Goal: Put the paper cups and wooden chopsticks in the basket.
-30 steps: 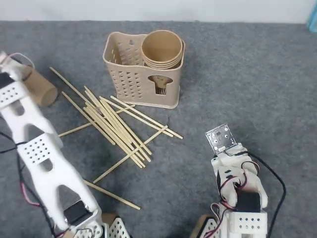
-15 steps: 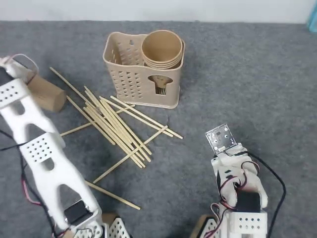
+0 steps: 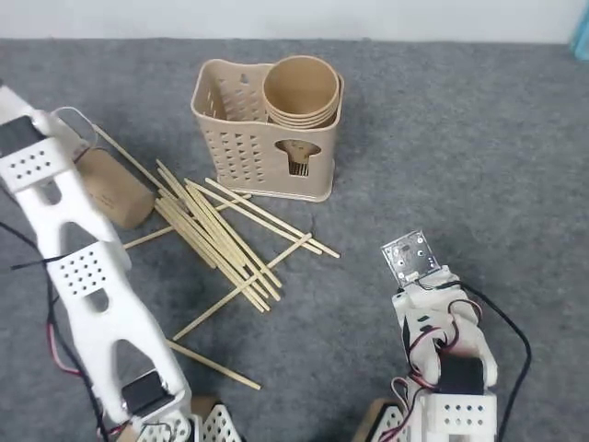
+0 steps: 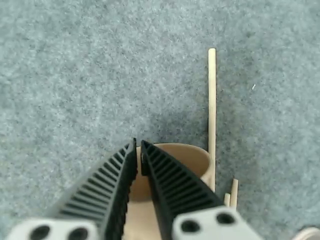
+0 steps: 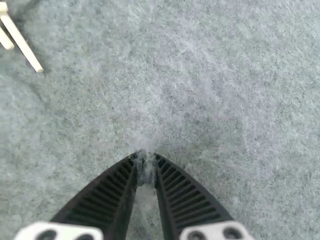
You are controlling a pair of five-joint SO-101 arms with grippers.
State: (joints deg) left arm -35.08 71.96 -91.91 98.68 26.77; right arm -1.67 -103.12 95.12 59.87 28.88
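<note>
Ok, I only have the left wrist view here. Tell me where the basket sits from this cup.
Observer: In the high view the basket stands up and to the right of your paper cup, with the chopsticks scattered between them.
Operator: Give me what's already in it.
Observer: A stack of cups sits in its right-hand compartment.
Operator: Report the right arm.
Observer: Its end effector is shut, low at the carpet, apart from the chopsticks.

I see a beige basket [image 3: 241, 138] dotted with small holes, tan cups [image 3: 301, 90] inside it, a tan cup [image 3: 115, 191] left of it, pale chopsticks [image 3: 216, 235], and a grey mat [image 3: 460, 138].
</note>
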